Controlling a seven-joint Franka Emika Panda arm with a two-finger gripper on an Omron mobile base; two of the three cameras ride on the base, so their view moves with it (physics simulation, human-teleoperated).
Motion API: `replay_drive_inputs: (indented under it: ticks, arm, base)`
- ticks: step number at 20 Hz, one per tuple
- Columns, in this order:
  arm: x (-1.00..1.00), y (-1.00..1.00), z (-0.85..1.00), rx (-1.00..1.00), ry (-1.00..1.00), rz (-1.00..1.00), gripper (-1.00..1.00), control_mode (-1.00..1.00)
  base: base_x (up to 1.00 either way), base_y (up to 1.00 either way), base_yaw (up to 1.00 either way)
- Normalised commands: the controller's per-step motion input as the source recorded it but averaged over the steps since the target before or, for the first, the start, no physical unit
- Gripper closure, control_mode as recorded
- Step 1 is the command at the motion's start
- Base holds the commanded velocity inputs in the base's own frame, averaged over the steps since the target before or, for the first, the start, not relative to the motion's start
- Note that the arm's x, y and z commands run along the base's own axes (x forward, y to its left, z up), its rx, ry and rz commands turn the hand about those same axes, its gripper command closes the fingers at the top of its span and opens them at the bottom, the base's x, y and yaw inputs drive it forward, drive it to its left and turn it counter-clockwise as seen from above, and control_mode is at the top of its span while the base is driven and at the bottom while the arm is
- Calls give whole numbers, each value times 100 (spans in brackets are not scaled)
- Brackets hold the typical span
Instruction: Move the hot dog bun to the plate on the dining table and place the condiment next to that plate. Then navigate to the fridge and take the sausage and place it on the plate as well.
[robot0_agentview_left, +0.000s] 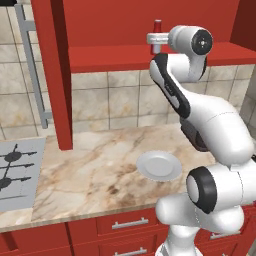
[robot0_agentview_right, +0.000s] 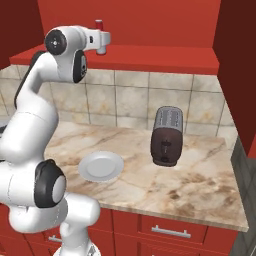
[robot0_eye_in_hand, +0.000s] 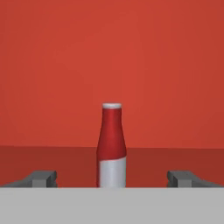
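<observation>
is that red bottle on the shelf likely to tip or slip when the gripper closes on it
The bottle stands upright, tall and narrow, so a push near its cap could probably topple it. Its sides look smooth and taper upward, so it might slip; a grip low on the pale band seems safer. The open gripper is still short of it.
</observation>
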Motion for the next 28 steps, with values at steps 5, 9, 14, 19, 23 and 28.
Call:
replay_drive_inputs:
  ticks: [5, 9, 14, 19, 23, 28]
  arm:
    - [41, 0, -6, 0, 5, 0, -100, -100]
    - [33, 0, -11, 0, 5, 0, -100, -100]
    - [29, 0, -10, 0, 3, 0, -100, -100]
    - [31, 0, -7, 0, 1, 0, -100, -100]
    - [35, 0, -8, 0, 2, 0, -100, -100]
    - [31, 1, -10, 0, 3, 0, -100, -100]
  base:
    - [0, 0, 0]
    - [0, 0, 0]
    - [0, 0, 0]
    - [0, 0, 0]
    - [0, 0, 0]
    - [0, 0, 0]
